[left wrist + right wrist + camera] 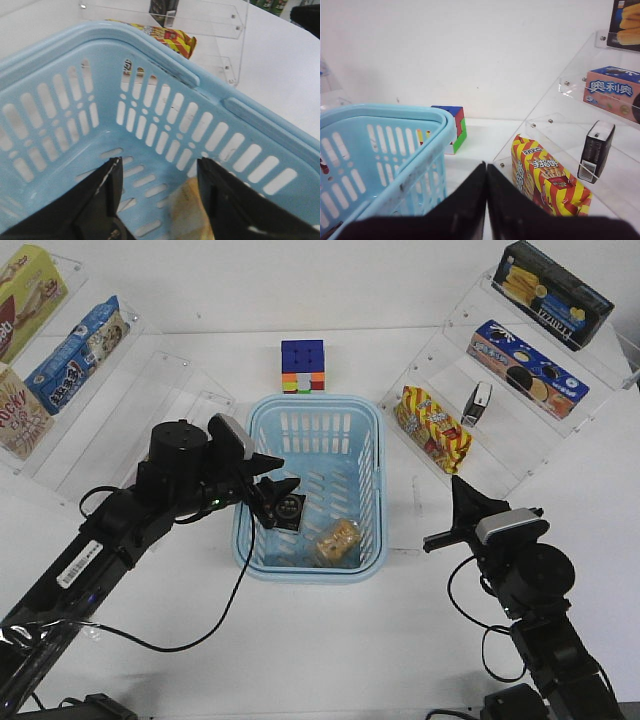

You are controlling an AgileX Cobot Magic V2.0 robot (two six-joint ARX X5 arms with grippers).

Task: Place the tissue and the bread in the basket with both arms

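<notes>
My left gripper (pixel 281 502) hangs inside the basket (pixel 372 455), over its near-left part, and the tissue (pixel 290 510) lies below my open fingers, on the slotted floor. My left wrist view shows the two fingers set apart with the basket's floor showing between them; the pack itself is barely visible there, so I judge from the front view that I have let it go.

The relation that matters: the bread (pixel 337 542) already lies on the basket floor at about 4 o'clock from the tissue, just beside it, and its long axis runs roughly 1 to 7 o'clock. Bare floor lies towards 12 o'clock, and the released tissue lies clear of the bun.

My right gripper (pixel 461 495) is outside the basket at its 3 o'clock side, fingers pressed together and empty, with the striped snack bag (pixel 432 427) beyond it at 12 o'clock. The left arm is the nearer one.
</notes>
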